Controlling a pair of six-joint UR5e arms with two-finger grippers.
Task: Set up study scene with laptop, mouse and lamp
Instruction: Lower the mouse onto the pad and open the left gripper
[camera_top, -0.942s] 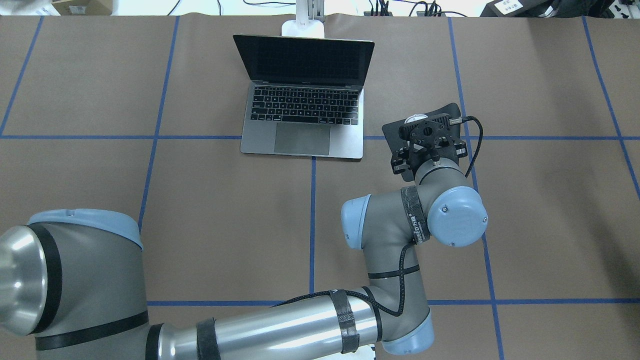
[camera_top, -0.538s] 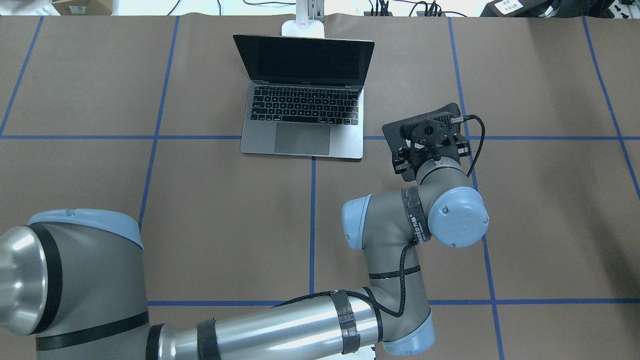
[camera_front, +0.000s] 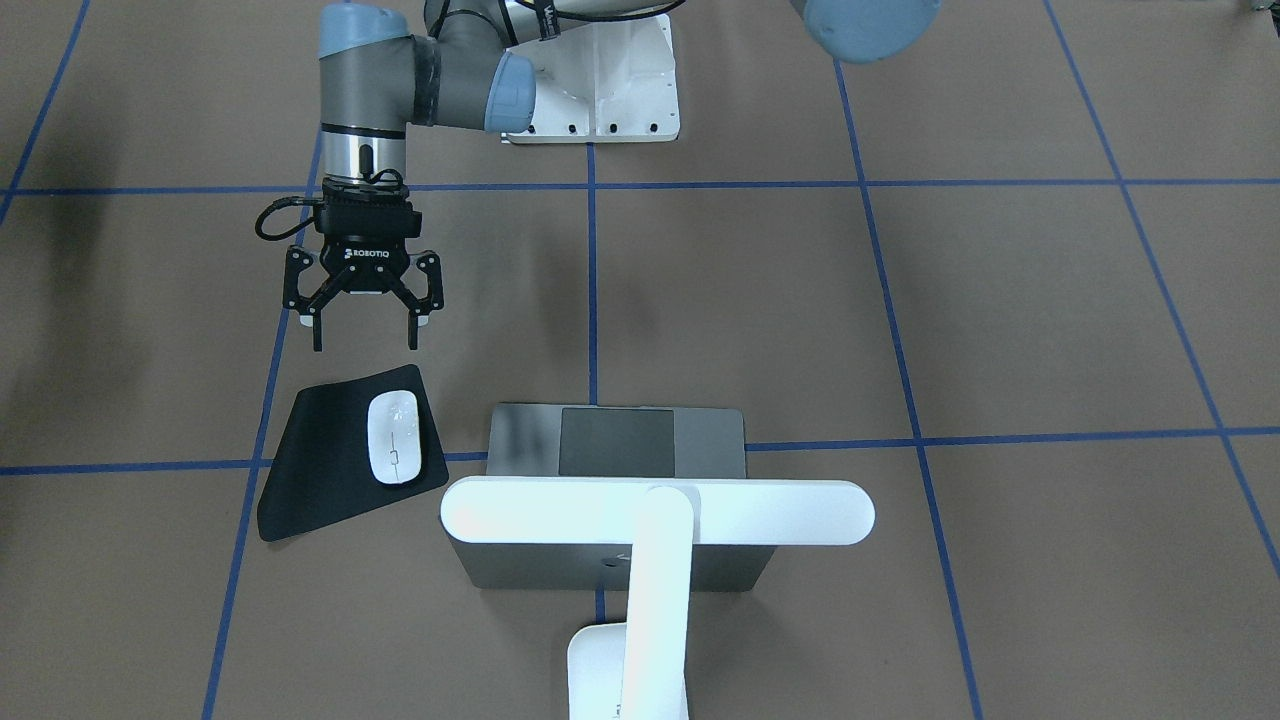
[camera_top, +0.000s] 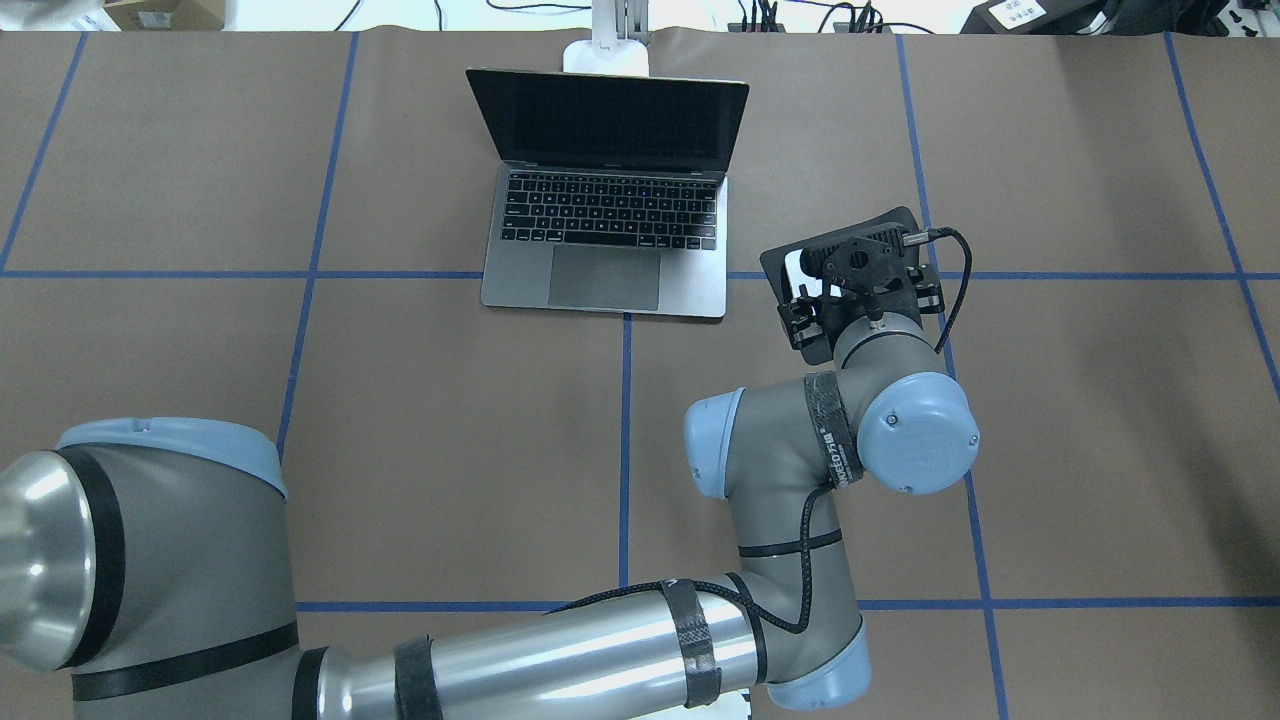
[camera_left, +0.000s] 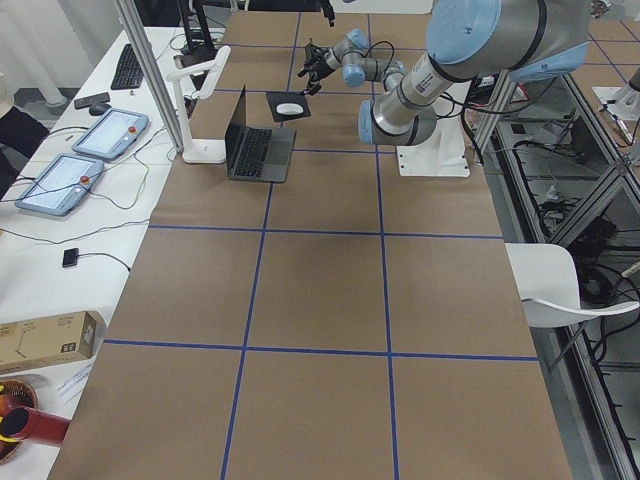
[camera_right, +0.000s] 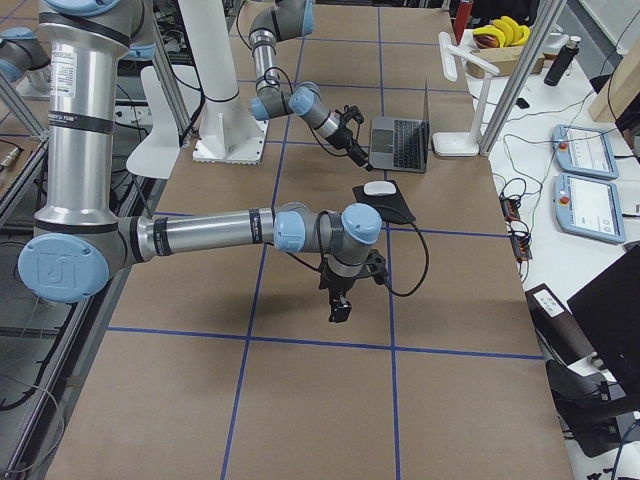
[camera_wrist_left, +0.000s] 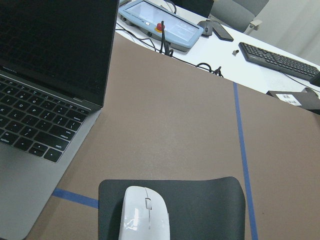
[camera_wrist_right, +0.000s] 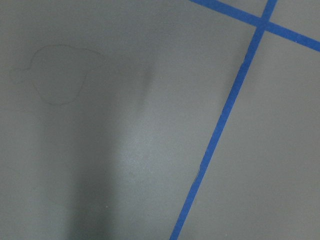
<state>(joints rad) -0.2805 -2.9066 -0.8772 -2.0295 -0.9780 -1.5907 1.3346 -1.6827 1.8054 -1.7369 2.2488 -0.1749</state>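
Exterior front-facing: left claw (camera_front: 362, 345) hung empty, fingers spread. Mouse (camera_front: 394, 437) lay just beyond fingertips on black mat (camera_front: 310, 490). Laptop (camera_front: 715, 440) stood open beside claw, lamp (camera_front: 760, 512) past it. Setup judged nearly complete, only retreat left. Right claw (camera_right: 340, 300): spread untellable. Overhead, mouse's white earlier peeked past claw's far edge, later showed on claw's laptop side.

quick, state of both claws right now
Left claw: open, holding nothing, just short of the mouse.
Right claw: cannot be told; it shows only in a far side view.
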